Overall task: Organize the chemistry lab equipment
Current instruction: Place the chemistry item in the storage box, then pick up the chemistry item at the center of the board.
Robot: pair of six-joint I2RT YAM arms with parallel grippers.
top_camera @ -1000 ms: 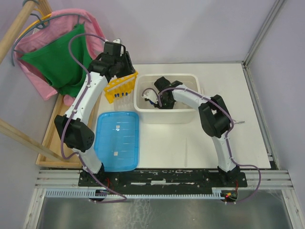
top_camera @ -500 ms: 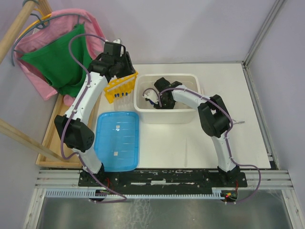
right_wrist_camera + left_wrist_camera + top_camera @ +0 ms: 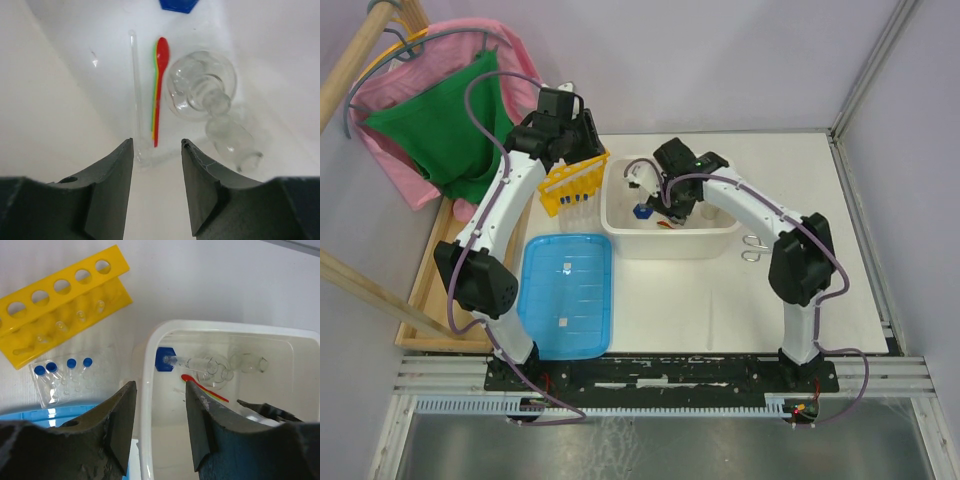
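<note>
The yellow tube rack lies on the table left of the white tub, also seen in the top view. Blue-capped tubes sit in a clear tray beside it. In the tub lie clear glass flasks, red, green and yellow plastic spoons, a clear glass rod and a blue-capped piece. My left gripper is open and empty above the tub's left rim. My right gripper is open and empty inside the tub, just above the spoons. Metal tongs lie on the table right of the tub.
A flat blue ribbed lid lies in front of the rack. A wooden frame with pink and green cloth stands at the far left. The white tub sits mid-table, with the right arm reaching into it.
My right arm has swung, its elbow going right and its gripper rising toward the tub's back. The tongs now show on the table. The left arm has not moved.
</note>
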